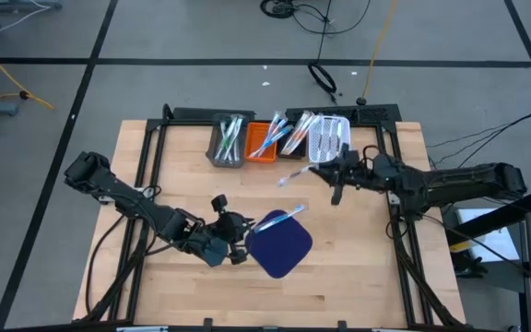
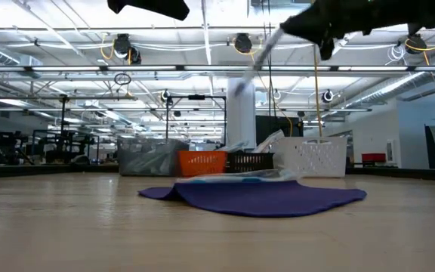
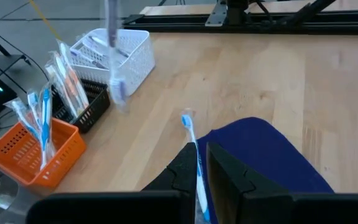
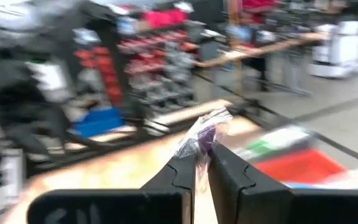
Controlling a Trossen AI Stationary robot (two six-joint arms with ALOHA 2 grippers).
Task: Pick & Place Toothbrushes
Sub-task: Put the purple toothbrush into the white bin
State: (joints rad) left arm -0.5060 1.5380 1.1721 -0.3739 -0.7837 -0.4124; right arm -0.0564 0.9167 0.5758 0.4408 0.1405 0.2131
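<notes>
My right gripper [image 1: 326, 173] is high over the table in front of the bins, shut on a wrapped toothbrush [image 1: 293, 177] that sticks out toward the table's left. In the low view that toothbrush [image 2: 257, 59] slants down from the gripper [image 2: 314, 34]. My left gripper [image 1: 244, 236] is at the left edge of the dark blue mat [image 1: 281, 245], shut and empty, high above a blue-and-white toothbrush [image 1: 279, 219]. This one lies along the mat's far-left edge. More toothbrushes stand in the grey [image 1: 227, 140], orange [image 1: 264, 140], black [image 1: 295, 135] and white [image 1: 329, 136] bins. My left gripper has nothing between its two fingers; the toothbrush lies on the mat below. The blue head [image 3: 187, 119] points away, past the mat's edge. The fingers slant down from the table's left. My right gripper pinches one end of the toothbrush, in its crinkled clear wrapper [image 4: 202, 138], between its two fingertips. The fingers point about level, toward the table's left. The toothbrush is lifted clear and slants down from the fingers, its free end [image 2: 238, 88] lowest.
The bins stand in a row at the table's far edge, inside a black frame [image 1: 159, 138]. In the low view a clear-wrapped stick [image 2: 232, 178] shows on the mat [image 2: 278, 198]; it is the toothbrush below my left gripper. Bare wood lies near and right.
</notes>
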